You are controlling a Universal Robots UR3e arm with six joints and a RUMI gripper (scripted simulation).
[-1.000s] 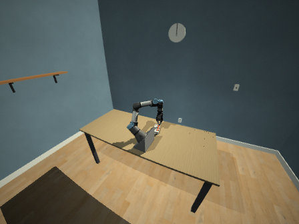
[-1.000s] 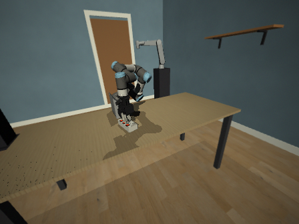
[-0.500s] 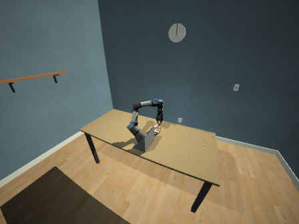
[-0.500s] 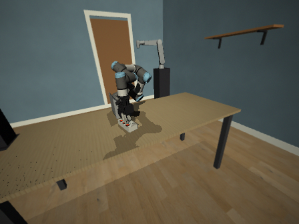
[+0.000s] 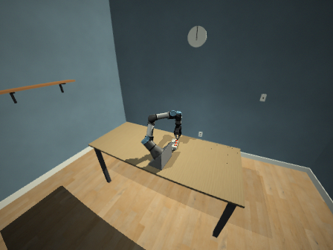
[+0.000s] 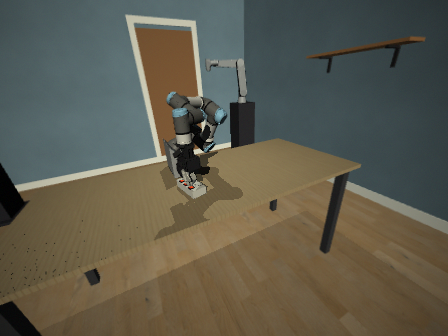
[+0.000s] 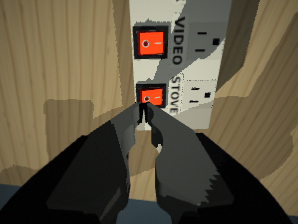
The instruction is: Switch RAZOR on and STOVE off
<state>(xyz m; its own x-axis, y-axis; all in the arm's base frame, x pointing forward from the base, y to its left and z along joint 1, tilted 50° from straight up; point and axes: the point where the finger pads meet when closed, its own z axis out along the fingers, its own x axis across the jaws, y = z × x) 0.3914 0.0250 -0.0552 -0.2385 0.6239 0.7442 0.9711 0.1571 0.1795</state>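
The white power strip (image 7: 175, 65) lies face up on the wooden table; it also shows in the exterior view (image 6: 191, 188) and the top view (image 5: 174, 143). In the wrist view I see two red rocker switches: VIDEO (image 7: 150, 43) farther away and STOVE (image 7: 151, 95) nearer. The RAZOR switch is hidden from the wrist view. My gripper (image 7: 143, 104) is shut and empty, pointing down, with its fingertips at the near edge of the STOVE switch. The arm (image 6: 192, 125) bends over the strip.
The robot's grey base block (image 5: 165, 156) stands on the table right beside the strip. A second arm on a black pedestal (image 6: 242, 115) stands behind the table near a door. Small dark specks dot the table's far end (image 6: 30, 255).
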